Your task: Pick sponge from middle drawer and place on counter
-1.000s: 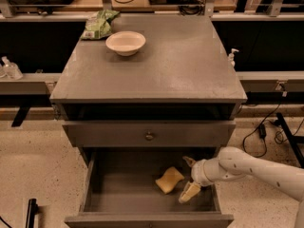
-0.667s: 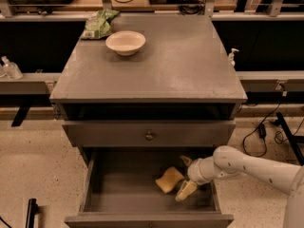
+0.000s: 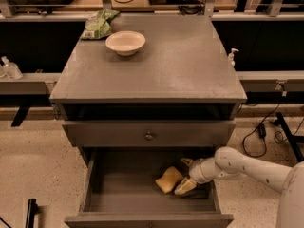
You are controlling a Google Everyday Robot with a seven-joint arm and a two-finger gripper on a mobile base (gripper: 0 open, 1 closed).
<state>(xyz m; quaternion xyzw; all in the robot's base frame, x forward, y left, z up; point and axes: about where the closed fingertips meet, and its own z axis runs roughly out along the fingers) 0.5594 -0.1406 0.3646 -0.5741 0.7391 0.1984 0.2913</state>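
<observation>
The pale yellow sponge [image 3: 168, 179] lies on the bottom of the open middle drawer [image 3: 118, 186], right of its centre. My gripper [image 3: 183, 175] reaches into the drawer from the right on a white arm and sits against the sponge's right side. It is open: one finger shows behind the sponge's far right corner and the other by its near right edge. The sponge rests on the drawer floor. The counter [image 3: 180, 65] is the dark grey cabinet top above.
A cream bowl [image 3: 125, 42] and a green bag [image 3: 98, 25] sit at the counter's back left. A closed drawer panel with a round knob [image 3: 148, 136] is just above the open drawer. Cables lie on the speckled floor [image 3: 33, 165] at the right.
My gripper has moved slightly left, closer to the sponge. The sponge has not moved.
</observation>
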